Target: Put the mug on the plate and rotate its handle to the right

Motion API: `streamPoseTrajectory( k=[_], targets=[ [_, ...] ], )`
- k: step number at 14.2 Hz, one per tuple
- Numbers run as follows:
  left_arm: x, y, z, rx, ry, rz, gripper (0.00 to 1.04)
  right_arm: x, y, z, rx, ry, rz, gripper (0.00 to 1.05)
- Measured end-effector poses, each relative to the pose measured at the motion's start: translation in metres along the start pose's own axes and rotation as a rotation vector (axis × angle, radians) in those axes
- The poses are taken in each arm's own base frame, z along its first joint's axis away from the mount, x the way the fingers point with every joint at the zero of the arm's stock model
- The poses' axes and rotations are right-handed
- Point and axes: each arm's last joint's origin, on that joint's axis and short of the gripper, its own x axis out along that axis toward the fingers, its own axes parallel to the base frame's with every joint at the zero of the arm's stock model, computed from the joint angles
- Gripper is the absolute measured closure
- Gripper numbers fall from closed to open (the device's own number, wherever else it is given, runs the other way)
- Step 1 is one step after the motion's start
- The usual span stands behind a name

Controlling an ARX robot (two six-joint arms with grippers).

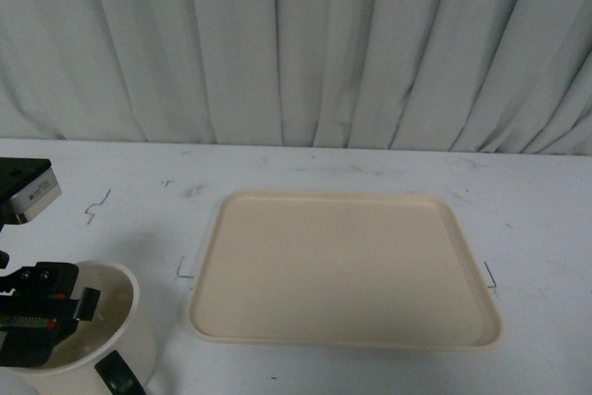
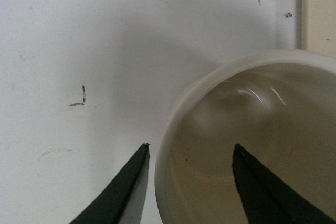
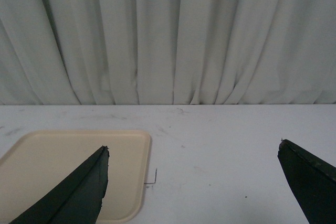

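1. Nearest me, my left claw [image 2: 191,148] is spread astride the wall of the cream-white round mug [image 1: 139,321], dark handle [image 1: 118,375] toward me
2. Flat beige rectangular plastic plate [image 1: 342,265] lies bare just right of the mug
3. My right claw [image 3: 191,148] hangs spread, right of the plate

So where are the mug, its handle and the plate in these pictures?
mug [image 1: 116,316]: front view, on the inner wall just below the rim.
handle [image 1: 120,378]: front view, on the dark loop at the picture's bottom edge.
plate [image 1: 342,270]: front view, on its bare flat middle.
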Motion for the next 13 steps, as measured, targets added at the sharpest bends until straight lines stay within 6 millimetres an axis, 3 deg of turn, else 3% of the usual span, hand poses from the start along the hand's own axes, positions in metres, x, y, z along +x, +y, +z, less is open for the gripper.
streamPoseTrajectory(
  k=[3,4,6,7,8,10,13],
  targets=[
    [0.0,-0.001,-0.001,-0.005,0.005,0.0,0.87,0.0,0.0,0.0,0.0,0.0,0.0,0.06],
    [-0.004,-0.002,0.0,-0.01,0.003,-0.005,1.02,0.0,0.0,0.0,0.0,0.0,0.0,0.06],
    [-0.023,-0.004,0.001,0.005,-0.013,-0.01,1.02,0.0,0.0,0.0,0.0,0.0,0.0,0.06],
    [-0.034,-0.009,0.013,0.022,-0.049,-0.023,1.02,0.0,0.0,0.0,0.0,0.0,0.0,0.06],
    [-0.046,-0.024,0.034,0.06,-0.114,-0.053,1.02,0.0,0.0,0.0,0.0,0.0,0.0,0.06],
    [-0.055,-0.054,0.056,0.132,-0.165,-0.105,1.02,0.0,0.0,0.0,0.0,0.0,0.0,0.06],
    [-0.04,-0.118,0.074,0.273,-0.147,-0.197,1.02,0.0,0.0,0.0,0.0,0.0,0.0,0.06]
  ],
)
